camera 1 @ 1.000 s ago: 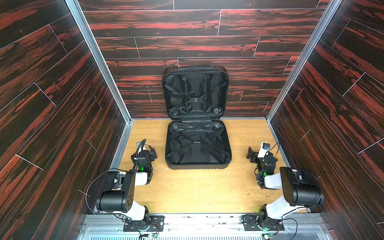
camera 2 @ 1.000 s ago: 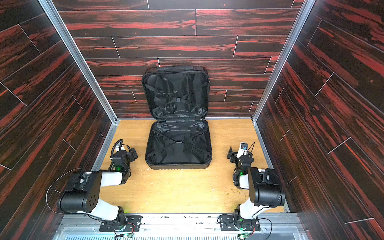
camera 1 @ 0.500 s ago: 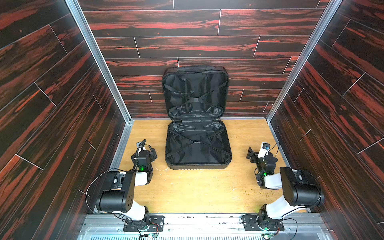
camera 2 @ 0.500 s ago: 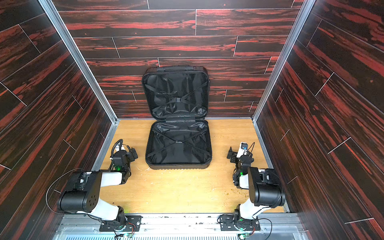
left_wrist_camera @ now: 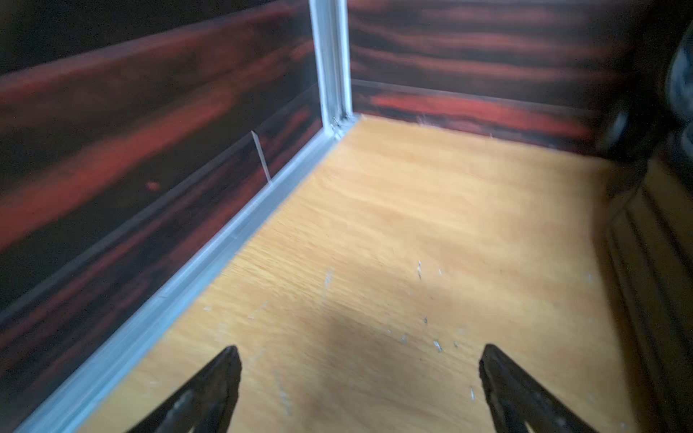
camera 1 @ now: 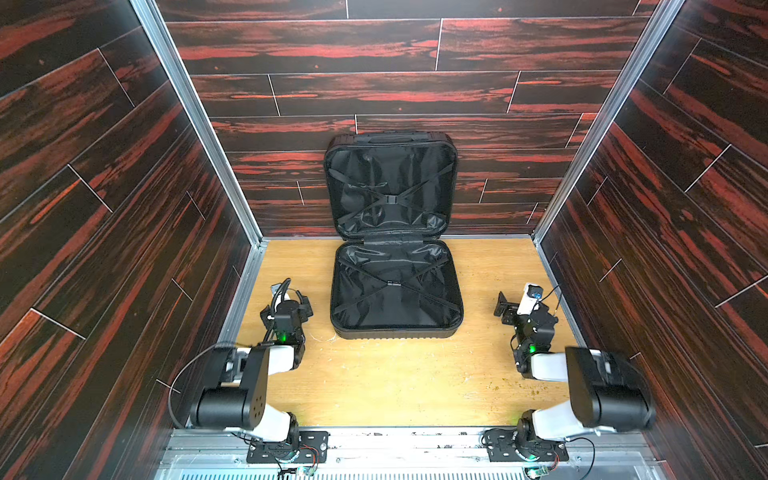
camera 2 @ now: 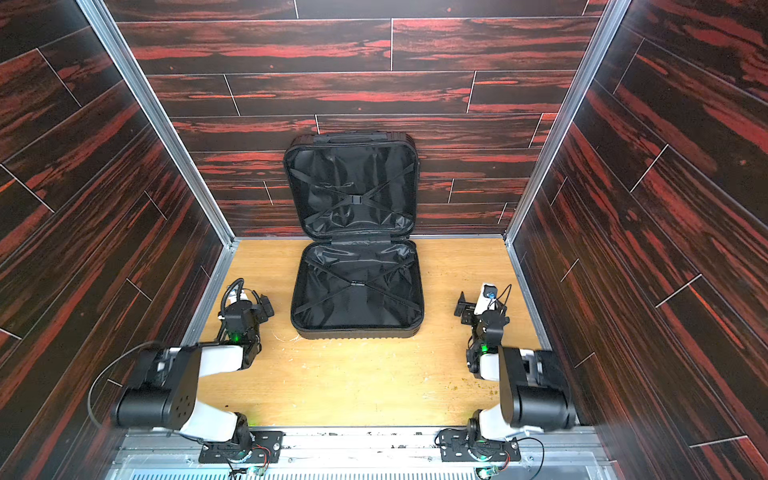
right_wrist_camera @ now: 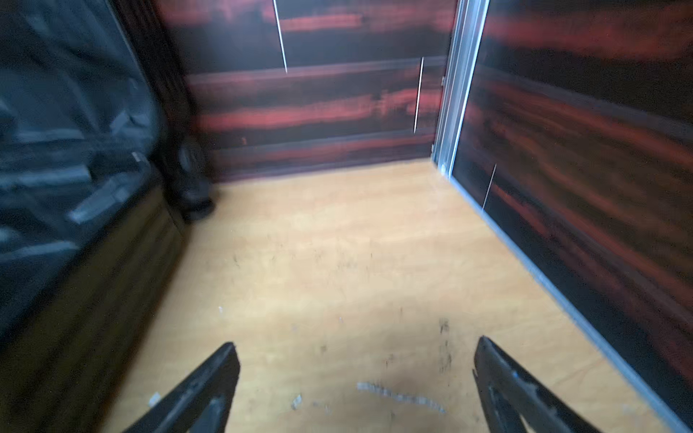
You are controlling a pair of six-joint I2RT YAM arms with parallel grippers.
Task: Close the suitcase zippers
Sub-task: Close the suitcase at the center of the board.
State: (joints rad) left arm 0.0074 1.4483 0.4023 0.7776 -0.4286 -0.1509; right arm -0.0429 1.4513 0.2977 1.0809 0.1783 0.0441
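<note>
Nothing has shifted in the last second: the left arm [camera 1: 286, 322] and right arm [camera 1: 534, 328] stay parked low at the desk's [camera 1: 395, 382] sides, so the work has not begun. The suitcase [camera 1: 395, 291] lies wide open mid-desk, lid upright by the back wall [camera 1: 395, 95], and likely needs folding shut first. The left jaws and right jaws gape empty, well apart from it on either side. The zippers are too small to see.

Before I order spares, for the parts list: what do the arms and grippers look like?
Left arm and right arm: black cylindrical joint housings, white links, a small green light near each wrist. A black cable loops beside the left arm; a white camera module sits on the right wrist. Left gripper and right gripper: black, tapering, pointed fingers.
</note>
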